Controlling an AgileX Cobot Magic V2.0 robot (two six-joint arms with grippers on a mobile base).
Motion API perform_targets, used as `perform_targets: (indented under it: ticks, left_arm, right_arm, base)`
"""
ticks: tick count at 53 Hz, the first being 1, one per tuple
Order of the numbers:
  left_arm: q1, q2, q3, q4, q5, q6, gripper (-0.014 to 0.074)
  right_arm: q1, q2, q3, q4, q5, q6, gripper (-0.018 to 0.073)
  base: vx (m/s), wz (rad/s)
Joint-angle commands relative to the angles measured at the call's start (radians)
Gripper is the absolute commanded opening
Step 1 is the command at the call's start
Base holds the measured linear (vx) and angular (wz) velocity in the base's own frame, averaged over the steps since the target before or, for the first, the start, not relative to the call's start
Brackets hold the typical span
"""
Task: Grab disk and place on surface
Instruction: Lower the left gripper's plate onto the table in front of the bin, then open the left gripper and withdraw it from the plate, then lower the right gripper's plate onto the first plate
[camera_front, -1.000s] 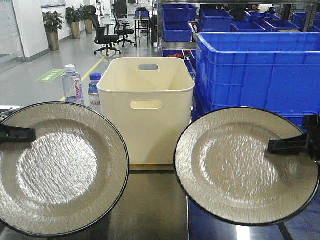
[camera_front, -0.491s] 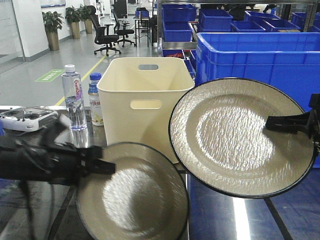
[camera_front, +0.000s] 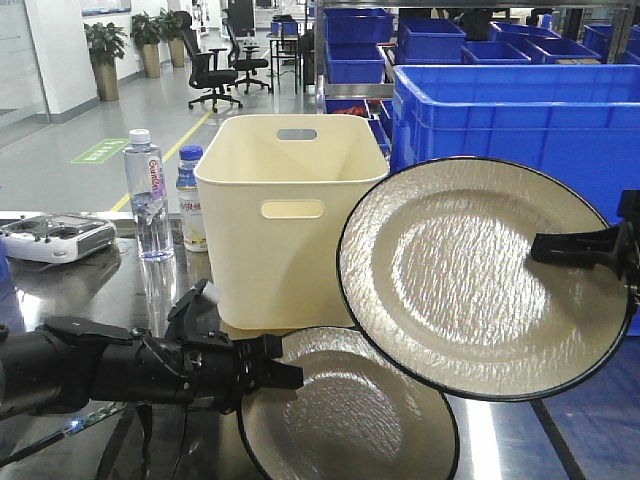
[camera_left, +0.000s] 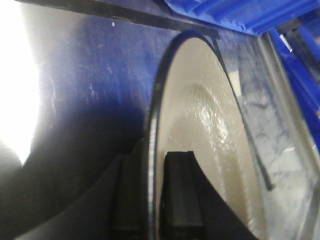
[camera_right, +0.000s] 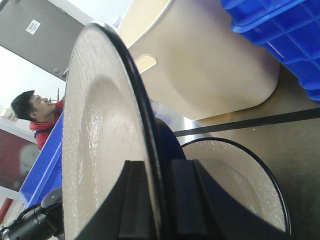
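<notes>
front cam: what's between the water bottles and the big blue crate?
The cream tub, upright on the tabletop, in the front-facing view; the raised plate overlaps its right edge.

We look from the front, facing far across the tabletop (camera_front: 110, 285). Our wrist views sit close, edge-on to the left plate (camera_left: 200, 130) and right plate (camera_right: 95, 140). All three views share the left plate.

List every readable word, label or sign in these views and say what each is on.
No text reads clearly.
Print on the taller water bottle: too small to read.
Red print on the shorter bottle: blurred.
White marks on the green floor marking: unreadable.
The white sticker on the grey door: too small.
</notes>
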Motion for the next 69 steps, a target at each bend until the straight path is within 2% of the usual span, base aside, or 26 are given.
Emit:
perform_targets:
  ticks: [1, 7, 14, 18, 30, 35, 38, 42, 49, 50, 61, 69]
  left_arm:
    - [-0.009, -0.048, -0.033, -0.051, 0.048, 0.070, 0.0391]
    - [-0.009, -0.049, -0.033, -0.031, 0.055, 0.174, 0.0528]
    - [0.006, -0.063, -0.033, 0.016, 0.039, 0.248, 0.0608]
    - [0.023, -0.082, -0.033, 0.059, 0.020, 0.274, 0.0617]
    - [0.107, -0.180, -0.033, 0.242, 0.019, 0.268, 0.0578]
    - [0.149, -0.241, -0.033, 0.292, 0.051, 0.262, 0.0531]
    - [0.174, -0.290, -0.033, 0.313, 0.069, 0.262, 0.0464]
    - [0.202, -0.358, -0.033, 0.324, 0.081, 0.262, 0.0328]
    - [0.238, -0.487, -0.033, 0.323, 0.065, 0.262, 0.0004]
    - [0.244, -0.508, -0.033, 0.324, 0.059, 0.264, -0.0012]
    - [0.279, -0.647, -0.033, 0.334, 0.013, 0.263, -0.0009]
    - [0.284, -0.688, -0.033, 0.401, 0.021, 0.221, -0.0008]
  right_arm:
    - [-0.003, -0.040, -0.032, 0.122, 0.013, -0.005, -0.0009]
    - [-0.003, -0.040, -0.032, 0.123, 0.013, -0.005, -0.0009]
    - [-0.003, -0.040, -0.032, 0.123, 0.017, -0.005, -0.0009]
    - [-0.003, -0.040, -0.032, 0.123, 0.020, -0.005, -0.0009]
    - [-0.003, -0.040, -0.032, 0.111, 0.016, -0.005, -0.0009]
    - [-0.001, -0.040, -0.032, 0.078, -0.012, -0.005, -0.0009]
    - [0.012, -0.040, -0.032, 0.046, -0.050, -0.004, -0.0009]
    - [0.048, -0.037, -0.032, -0.008, -0.112, -0.004, -0.0009]
    - [0.152, 0.001, -0.032, -0.066, -0.220, -0.004, -0.0009]
    - [0.173, 0.013, -0.032, -0.067, -0.235, -0.004, -0.0009]
    - [0.344, 0.144, -0.032, -0.071, -0.340, -0.004, -0.0007]
    - [0.399, 0.218, -0.032, -0.103, -0.368, -0.006, 0.0025]
  base:
    - [0.00, 0.00]
    - [0.00, 0.00]
    - [0.00, 0.00]
    - [0.00, 0.00]
    - [0.00, 0.00]
    - [0.00, 0.00]
    - [0.00, 0.00]
    - [0.00, 0.00]
    - [0.00, 0.00]
    - [0.00, 0.00]
    - [0.00, 0.00]
    - [0.00, 0.00]
